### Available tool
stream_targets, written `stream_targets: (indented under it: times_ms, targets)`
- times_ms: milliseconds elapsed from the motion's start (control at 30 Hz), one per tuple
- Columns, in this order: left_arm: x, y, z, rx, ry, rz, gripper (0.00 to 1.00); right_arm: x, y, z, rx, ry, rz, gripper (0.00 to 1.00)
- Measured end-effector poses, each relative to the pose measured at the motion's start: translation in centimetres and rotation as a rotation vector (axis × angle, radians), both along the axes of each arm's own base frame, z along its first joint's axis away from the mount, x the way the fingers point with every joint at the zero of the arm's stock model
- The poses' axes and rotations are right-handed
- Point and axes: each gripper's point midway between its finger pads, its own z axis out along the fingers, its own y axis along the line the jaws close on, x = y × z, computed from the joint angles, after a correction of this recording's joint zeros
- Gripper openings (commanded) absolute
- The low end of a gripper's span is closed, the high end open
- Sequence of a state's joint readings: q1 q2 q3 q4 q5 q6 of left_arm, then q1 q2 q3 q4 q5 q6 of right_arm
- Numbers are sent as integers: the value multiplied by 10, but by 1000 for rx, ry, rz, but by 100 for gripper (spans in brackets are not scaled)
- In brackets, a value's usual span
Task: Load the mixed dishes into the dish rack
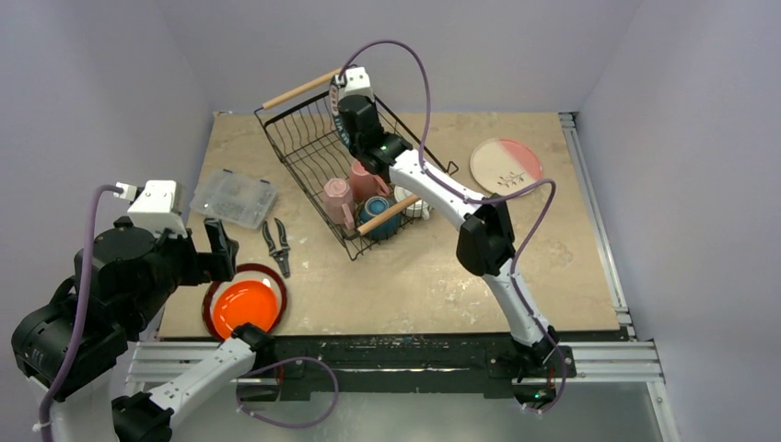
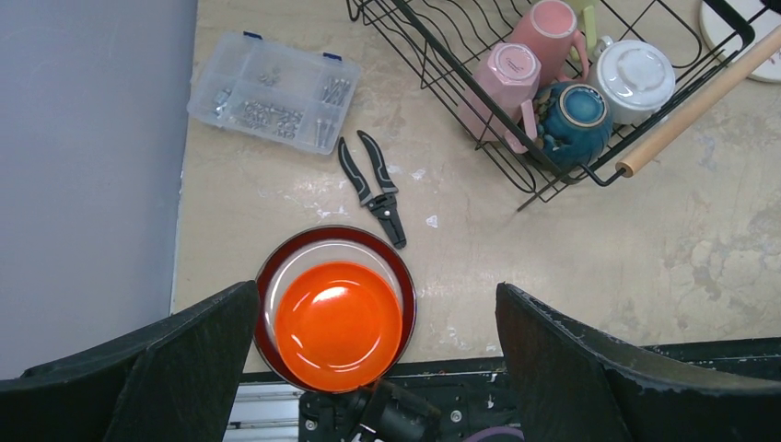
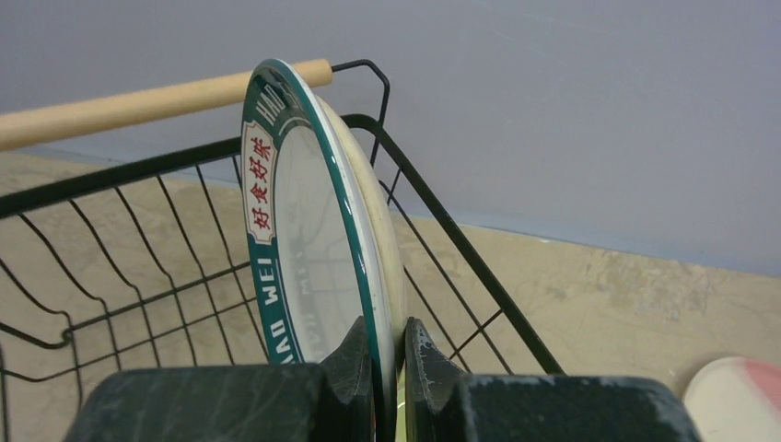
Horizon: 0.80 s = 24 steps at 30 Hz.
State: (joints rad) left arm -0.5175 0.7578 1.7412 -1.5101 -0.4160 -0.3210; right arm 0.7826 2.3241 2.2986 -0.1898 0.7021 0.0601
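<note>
Even soft light, faint shadows; mild sheen on orange plate (image 2: 338,324) (centre); focus sharp.

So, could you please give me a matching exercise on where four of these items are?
Things: 1 orange plate; 2 pink-white plate; 3 teal-rimmed plate; 4 black pliers.
Places: A in the right gripper, at the dish rack; B on the table, right of the rack; C on the dark red-rimmed plate; D on the table, left of the rack.
Pairs: 1-C, 2-B, 3-A, 4-D.
</note>
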Motion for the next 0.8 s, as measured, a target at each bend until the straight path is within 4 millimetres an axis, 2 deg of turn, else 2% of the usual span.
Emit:
stream_targets:
  times_ms: [200,333,533,800]
  targets:
    - [0,1,-1,8,1,5,99,11,1,-21,-154,-24,4,0]
    - [1,1,-2,19,6,2,99,16,1,-26,-215,-48,5,0]
    - [3,2,-4,42,14,-1,99,23,5,-30,-263,-82,14,0]
    - [5,5,-4,64,14,12,99,24,11,-50,-294,-66,52,0]
